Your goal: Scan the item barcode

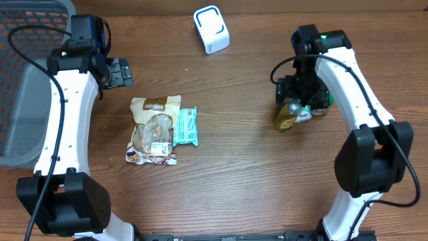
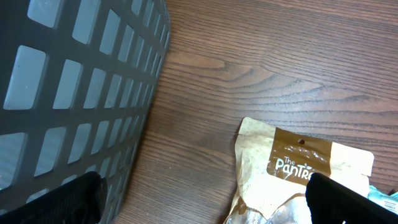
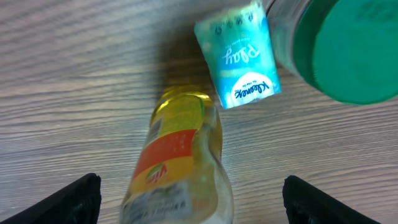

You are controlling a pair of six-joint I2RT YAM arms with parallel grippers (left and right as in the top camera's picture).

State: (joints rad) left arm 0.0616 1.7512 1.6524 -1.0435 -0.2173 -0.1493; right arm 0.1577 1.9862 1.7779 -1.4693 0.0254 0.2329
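Observation:
A yellow juice bottle (image 1: 287, 115) stands upright on the wooden table at the right. My right gripper (image 1: 295, 92) hangs over it, open. In the right wrist view the bottle (image 3: 180, 162) stands between the two wide-apart black fingers (image 3: 78, 199), touching neither. A white scanner with blue trim (image 1: 211, 29) stands at the back centre. My left gripper (image 1: 120, 71) is open and empty at the far left. In its wrist view the left gripper (image 2: 211, 202) hovers over bare wood, between the basket and a brown snack bag (image 2: 298, 168).
A blue tissue pack (image 3: 239, 59) and a green-lidded jar (image 3: 348, 46) sit right beside the bottle. The snack bag (image 1: 154, 130) and a teal bar (image 1: 186, 127) lie left of centre. A grey mesh basket (image 1: 27, 87) fills the left edge.

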